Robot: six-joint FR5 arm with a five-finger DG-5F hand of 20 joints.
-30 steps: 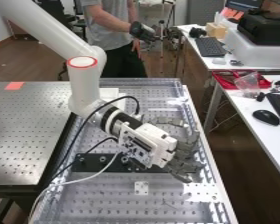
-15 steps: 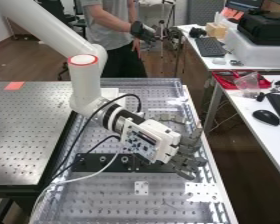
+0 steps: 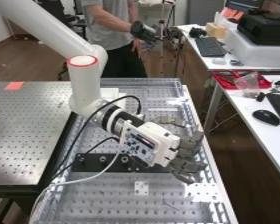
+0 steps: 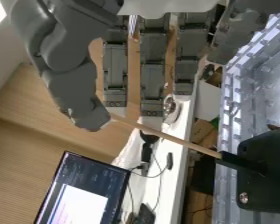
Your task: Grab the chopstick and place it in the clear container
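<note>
The robot hand (image 3: pixel 182 161) is positioned over the perforated table (image 3: pixel 91 200). Its fingers (image 4: pixel 115 75) are extended straight, side by side, with narrow gaps between them; its thumb (image 4: pixel 87 110) is set apart from them. No pinch on any object is seen.

The chopstick (image 4: pixel 170 138) is located just beyond the fingertips of the robot hand. Its shaft is exposed between the thumb tip and a slim black holder (image 4: pixel 240 162). One end is hidden at the thumb tip, so contact with the thumb cannot be confirmed. The other end is concealed inside the holder, and the inserted length cannot be determined. The holder is joined to a black block (image 4: pixel 260 182), which is situated well apart from the thumb of the robot hand and is cut off by the wrist view's edge.

In the high view, a black mounting bar (image 3: pixel 97 162) is fixed to the table beside the robot hand; its far end is partly covered by the hand. A small white plate (image 3: pixel 142 188) is placed on the table, near the robot hand. A monitor (image 4: pixel 91 185), partly cut off, is seen well beyond the fingertips of the robot hand.
</note>
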